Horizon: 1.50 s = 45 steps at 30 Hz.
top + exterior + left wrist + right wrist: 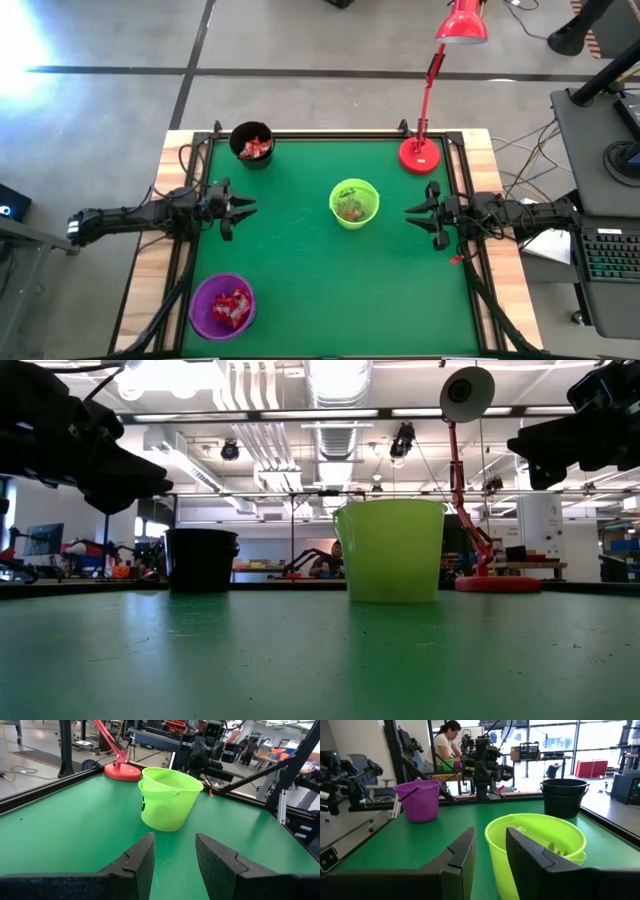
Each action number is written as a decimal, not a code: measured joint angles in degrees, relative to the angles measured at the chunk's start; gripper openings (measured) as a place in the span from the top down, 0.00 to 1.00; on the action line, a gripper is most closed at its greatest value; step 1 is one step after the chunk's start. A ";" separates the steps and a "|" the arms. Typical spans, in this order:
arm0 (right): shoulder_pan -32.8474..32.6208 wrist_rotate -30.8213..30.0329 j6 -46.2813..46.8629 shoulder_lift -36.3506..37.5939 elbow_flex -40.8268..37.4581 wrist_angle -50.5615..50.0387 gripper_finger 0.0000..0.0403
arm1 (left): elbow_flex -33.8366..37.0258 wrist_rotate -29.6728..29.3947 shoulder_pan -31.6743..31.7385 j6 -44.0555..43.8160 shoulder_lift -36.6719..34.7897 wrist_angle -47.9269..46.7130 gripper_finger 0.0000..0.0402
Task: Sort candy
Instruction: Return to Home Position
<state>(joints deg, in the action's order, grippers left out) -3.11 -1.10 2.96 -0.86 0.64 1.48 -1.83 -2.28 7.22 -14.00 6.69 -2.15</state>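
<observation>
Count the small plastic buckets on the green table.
3: black plastic bucket at the far-left corner, lime-green plastic bucket near the centre, purple plastic bucket at the near-left corner. None looks hidden.

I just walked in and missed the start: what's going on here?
Neither arm is handling anything. The left gripper and right gripper hang open and empty either side of the green cup mid-table. Candy lies in the cups: red pieces in the purple cup and black cup, others in the green. None shows loose on the table.

High: straight down. Low: table-level. Wrists face shared green bucket (165,802), seemingly close.
</observation>
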 joint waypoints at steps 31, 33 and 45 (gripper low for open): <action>0.01 -0.02 0.00 -0.04 0.00 0.02 0.75 | 0.42 1.35 -0.68 20.31 -6.70 1.01 0.69; 0.00 -0.02 0.00 -0.04 0.00 0.02 0.75 | 0.42 1.37 -0.68 23.69 -6.70 1.01 0.69; 0.01 -0.04 0.00 -0.04 0.00 0.02 0.75 | 0.61 1.35 -0.66 25.05 -6.70 2.10 0.69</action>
<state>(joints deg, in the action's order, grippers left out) -3.10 -1.15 2.96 -0.91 0.64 1.50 -1.21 -0.93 6.57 11.05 -0.01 -0.06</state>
